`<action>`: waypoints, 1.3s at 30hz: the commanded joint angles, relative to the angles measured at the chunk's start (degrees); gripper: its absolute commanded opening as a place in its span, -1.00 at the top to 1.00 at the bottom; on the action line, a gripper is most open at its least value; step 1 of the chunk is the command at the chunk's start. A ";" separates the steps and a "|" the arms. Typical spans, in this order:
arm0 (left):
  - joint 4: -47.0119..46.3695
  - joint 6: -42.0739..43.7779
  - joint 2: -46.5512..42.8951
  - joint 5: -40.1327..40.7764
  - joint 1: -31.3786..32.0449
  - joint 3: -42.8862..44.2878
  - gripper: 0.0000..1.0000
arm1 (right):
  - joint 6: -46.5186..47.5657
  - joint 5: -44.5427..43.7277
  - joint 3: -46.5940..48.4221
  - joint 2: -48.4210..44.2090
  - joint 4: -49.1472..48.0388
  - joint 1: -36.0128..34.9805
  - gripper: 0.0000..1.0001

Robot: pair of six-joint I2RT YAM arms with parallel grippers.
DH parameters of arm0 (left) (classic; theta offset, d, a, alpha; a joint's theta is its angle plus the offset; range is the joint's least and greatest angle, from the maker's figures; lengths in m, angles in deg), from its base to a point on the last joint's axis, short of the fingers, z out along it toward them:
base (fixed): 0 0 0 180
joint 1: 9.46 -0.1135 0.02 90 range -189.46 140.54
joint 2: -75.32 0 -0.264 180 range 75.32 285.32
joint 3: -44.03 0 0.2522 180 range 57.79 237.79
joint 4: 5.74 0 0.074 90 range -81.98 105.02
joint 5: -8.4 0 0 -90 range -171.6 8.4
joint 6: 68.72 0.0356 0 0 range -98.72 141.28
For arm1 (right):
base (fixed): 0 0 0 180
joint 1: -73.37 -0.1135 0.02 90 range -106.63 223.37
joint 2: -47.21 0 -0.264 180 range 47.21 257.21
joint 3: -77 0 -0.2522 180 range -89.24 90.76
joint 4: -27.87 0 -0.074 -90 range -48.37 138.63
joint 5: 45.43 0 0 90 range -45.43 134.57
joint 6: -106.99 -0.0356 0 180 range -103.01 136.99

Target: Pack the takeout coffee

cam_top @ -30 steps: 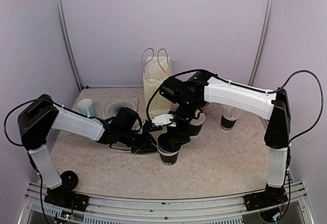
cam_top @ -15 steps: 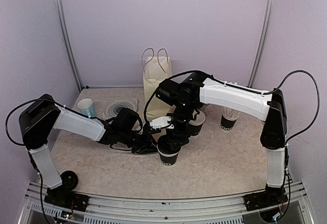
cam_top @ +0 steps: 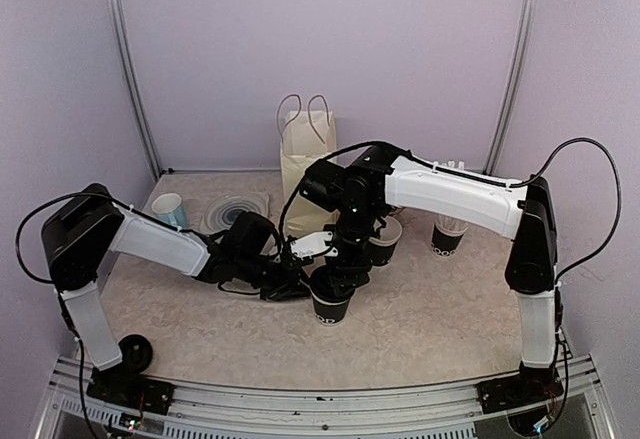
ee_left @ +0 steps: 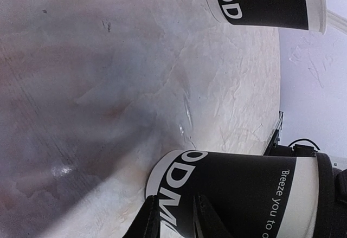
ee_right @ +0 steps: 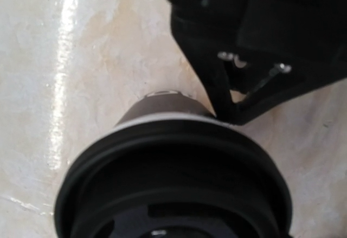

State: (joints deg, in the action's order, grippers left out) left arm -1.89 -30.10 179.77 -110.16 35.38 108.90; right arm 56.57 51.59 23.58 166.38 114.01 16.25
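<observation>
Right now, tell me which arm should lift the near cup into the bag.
Probably right. The right gripper sits directly over the near cup, at its lid, with the bag just behind. The left gripper only lies against the cup's side.

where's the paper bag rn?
Top view: the paper bag stands upright at the back centre of the table, between the translucent blue cup on the left and the straw-filled cup on the right.
</observation>
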 commanded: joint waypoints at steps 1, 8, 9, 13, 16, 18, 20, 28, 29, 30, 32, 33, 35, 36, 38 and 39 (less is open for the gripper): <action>-1.78 -0.22 1.02 -1.89 0.69 0.99 0.54 | -0.35 -0.49 0.92 3.19 1.09 -0.93 -0.50; -0.55 0.60 -0.13 -2.00 -0.13 -0.69 0.54 | -0.53 -0.66 2.98 3.51 2.17 -0.97 -0.66; 0.09 0.98 -0.61 -1.88 -0.40 -1.03 0.54 | -0.62 -0.63 3.45 3.52 2.37 -0.97 -0.69; 2.43 2.45 -2.62 -1.88 -1.65 -2.11 0.53 | -0.58 -0.56 5.59 3.46 3.52 -0.97 -0.77; 4.97 3.67 -4.19 -1.70 -2.48 -2.50 0.51 | -0.67 -0.49 7.02 3.25 4.40 -0.90 -0.82; 6.64 4.35 -5.44 -1.33 -2.94 -2.62 0.48 | -0.72 -0.14 7.80 3.16 4.88 -0.88 -0.83; 7.95 4.61 -6.69 -0.95 -3.36 -2.85 0.46 | -0.67 -0.14 8.24 2.92 5.36 -0.81 -0.85; 12.19 3.06 -14.96 1.34 -3.45 -2.42 0.12 | -0.32 2.09 7.98 -1.58 5.40 0.70 -0.92; 12.08 2.32 -16.07 1.67 -3.41 -2.50 0.09 | -0.75 3.58 6.47 -3.46 3.15 1.74 -0.89; 11.85 1.79 -17.45 1.93 -3.30 -2.51 0.05 | -1.41 5.85 3.94 -6.95 0.19 3.17 -0.87; 11.54 1.56 -19.42 2.76 -2.76 -2.05 0.01 | -2.59 11.56 -3.17 -12.64 -6.77 6.98 -0.82; 11.50 1.31 -20.09 3.25 -2.29 -1.80 -0.01 | -3.99 15.20 -7.20 -15.40 -10.22 9.24 -0.77; 10.84 0.55 -20.60 3.19 -1.37 -1.29 -0.04 | -8.09 22.23 -15.38 -19.37 -16.34 13.90 -0.65; 10.65 0.21 -20.55 3.10 -1.00 -0.90 -0.05 | -10.25 25.00 -18.93 -20.50 -18.69 15.87 -0.60; 11.41 -0.10 -20.08 3.15 -0.14 0.21 -0.07 | -13.52 31.11 -24.52 -21.48 -21.17 18.95 -0.38; 11.80 -0.09 -19.51 3.12 0.20 0.95 -0.08 | -14.88 33.41 -26.92 -21.57 -21.85 20.14 -0.28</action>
State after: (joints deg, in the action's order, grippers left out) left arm 8.92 -29.13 159.50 -107.88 34.14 107.28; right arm 49.59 70.32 5.46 145.14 100.83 32.64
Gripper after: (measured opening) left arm 0.533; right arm 0.712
